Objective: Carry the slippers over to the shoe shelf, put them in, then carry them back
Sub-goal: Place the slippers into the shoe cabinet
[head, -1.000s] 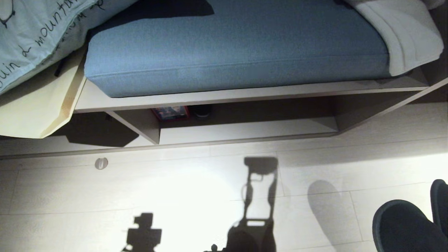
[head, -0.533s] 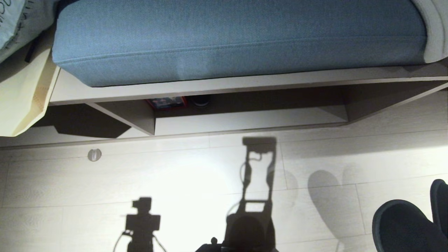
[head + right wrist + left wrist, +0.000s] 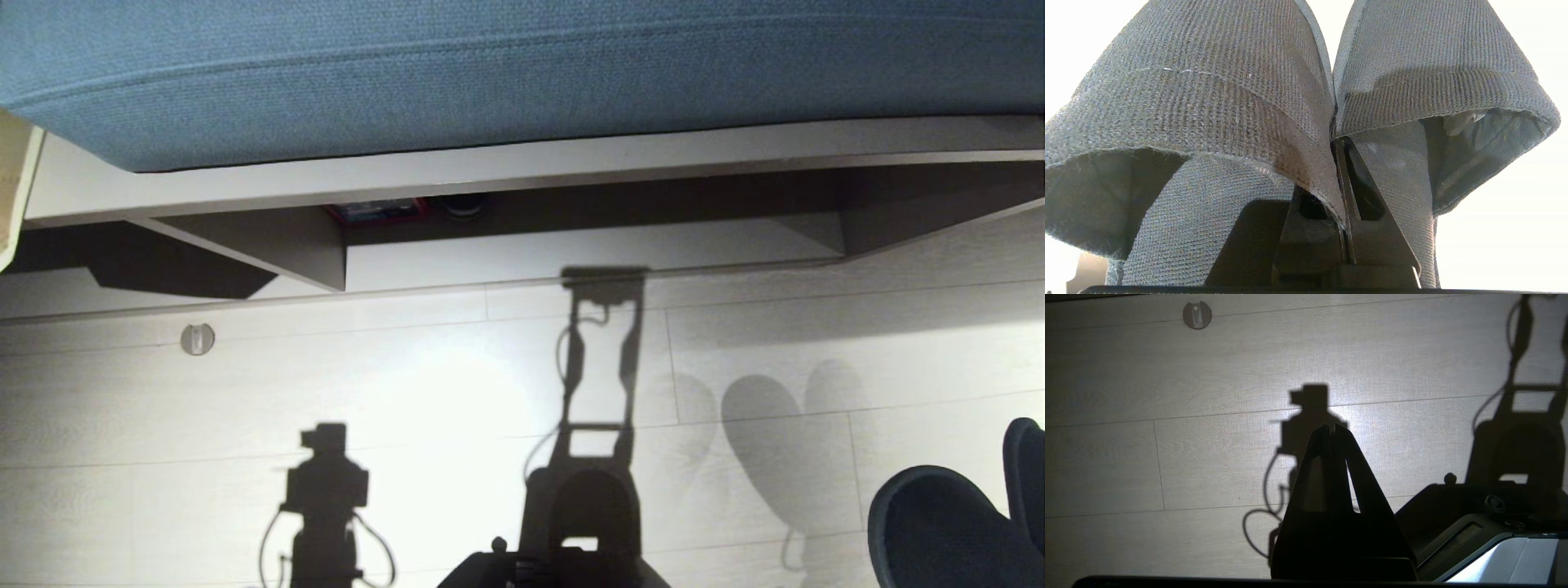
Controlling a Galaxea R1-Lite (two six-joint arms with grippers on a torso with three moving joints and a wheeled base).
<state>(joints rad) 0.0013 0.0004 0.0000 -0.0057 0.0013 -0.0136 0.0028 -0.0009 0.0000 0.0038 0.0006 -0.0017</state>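
Slippers (image 3: 1306, 106) dark knit, rounded toes, open backs, pressed side by side; right gripper (image 3: 1342, 179) clamped on their inner edges; in head view pair (image 3: 955, 531) cut off at lower right corner; shoe shelf (image 3: 588, 245) across upper frame under blue cushion (image 3: 522, 73), interior dark, red item (image 3: 377, 211) at back hard to make out; left gripper (image 3: 1331, 430) fingers together, above pale floor (image 3: 1167, 396).

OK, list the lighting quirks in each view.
Head view: glare on the floor, hard robot shadows, shelf interior dark. Left wrist view: end effector a backlit silhouette. Right wrist view: background blown white behind the slippers.
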